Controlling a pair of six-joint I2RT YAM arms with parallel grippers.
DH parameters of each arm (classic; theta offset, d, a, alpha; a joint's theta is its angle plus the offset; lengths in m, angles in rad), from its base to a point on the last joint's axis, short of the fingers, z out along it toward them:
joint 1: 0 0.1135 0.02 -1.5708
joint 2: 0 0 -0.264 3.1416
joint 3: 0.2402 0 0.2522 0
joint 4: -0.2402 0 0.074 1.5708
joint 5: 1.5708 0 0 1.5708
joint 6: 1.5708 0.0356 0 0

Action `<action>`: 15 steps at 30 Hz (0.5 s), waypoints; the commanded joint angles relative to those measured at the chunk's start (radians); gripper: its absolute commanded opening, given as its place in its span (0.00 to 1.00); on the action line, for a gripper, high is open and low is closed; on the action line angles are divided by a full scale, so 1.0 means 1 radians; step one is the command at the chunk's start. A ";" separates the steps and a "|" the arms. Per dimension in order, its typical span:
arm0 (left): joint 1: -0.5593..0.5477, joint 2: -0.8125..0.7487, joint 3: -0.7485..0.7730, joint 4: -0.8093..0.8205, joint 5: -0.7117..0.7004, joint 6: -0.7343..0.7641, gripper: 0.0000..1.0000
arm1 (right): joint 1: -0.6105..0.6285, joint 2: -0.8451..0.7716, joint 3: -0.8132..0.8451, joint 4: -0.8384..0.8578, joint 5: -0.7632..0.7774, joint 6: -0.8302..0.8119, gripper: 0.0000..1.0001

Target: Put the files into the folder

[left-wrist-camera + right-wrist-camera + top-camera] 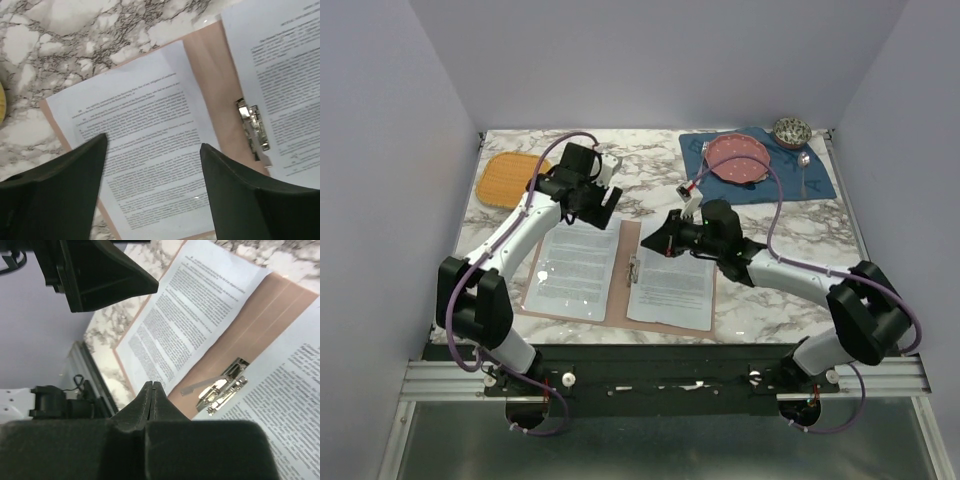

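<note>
The folder point(623, 262) lay open and flat at the middle of the table's point(650, 170) near edge, its spine running near to far with the clip point(633, 270) on it. The left sheet point(570, 268) covered one half and the right sheet point(672, 285) the other, both lengthwise along the spine. The left fingers point(60, 190) hung spread and empty over the left sheet's far end. The right fingers point(150, 405), pressed together on nothing, hovered beside the spine's far end, nearer the clip. A mat point(510, 178) sat at the far left corner, and a plate point(738, 160) on a placemat point(815, 180) at the far right.
</note>
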State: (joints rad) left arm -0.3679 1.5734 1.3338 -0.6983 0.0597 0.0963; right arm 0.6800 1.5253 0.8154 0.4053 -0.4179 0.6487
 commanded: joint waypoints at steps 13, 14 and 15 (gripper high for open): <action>-0.155 0.051 0.021 0.085 0.027 -0.124 0.99 | 0.153 -0.319 -0.226 -0.138 0.690 0.007 0.01; -0.141 0.063 0.057 0.063 0.052 -0.138 0.99 | 0.154 -0.361 -0.245 -0.079 0.679 -0.053 0.01; -0.138 0.076 0.071 0.047 0.080 -0.142 0.99 | 0.155 -0.361 -0.243 -0.074 0.683 -0.078 0.01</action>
State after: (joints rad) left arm -0.5373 1.6661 1.3327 -0.6521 0.0731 0.0132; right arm 0.8265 1.2442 0.6361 0.2680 0.1761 0.6029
